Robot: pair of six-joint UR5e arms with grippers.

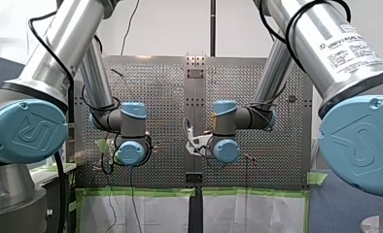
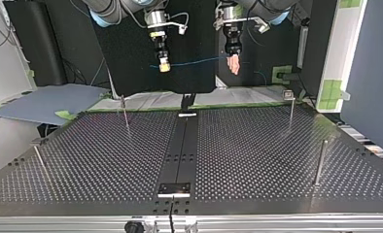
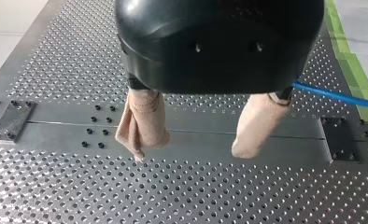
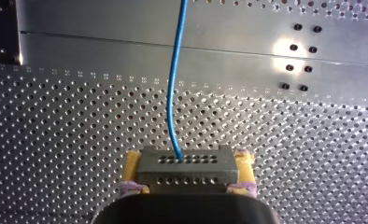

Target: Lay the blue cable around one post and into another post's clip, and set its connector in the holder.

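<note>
Top view, low in frame: bench (image 2: 257,145), thin posts (image 2: 321,161) stand near its side edges. High in frame, further back: cable (image 2: 199,61) hangs in air, blue, from right gripper (image 2: 164,67) across to left gripper (image 2: 234,65). Right gripper: yellow pads (image 4: 133,163) squeeze grey connector (image 4: 187,175), cable comes out of it. Left gripper: beige fingers (image 3: 142,121) wide apart, cable beside one finger.

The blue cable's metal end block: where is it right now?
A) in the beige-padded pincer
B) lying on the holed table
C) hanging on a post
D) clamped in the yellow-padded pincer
D: the right wrist view shows the metal end block, blue cable leaving it, clamped between the yellow pads of my right pincer.
</note>
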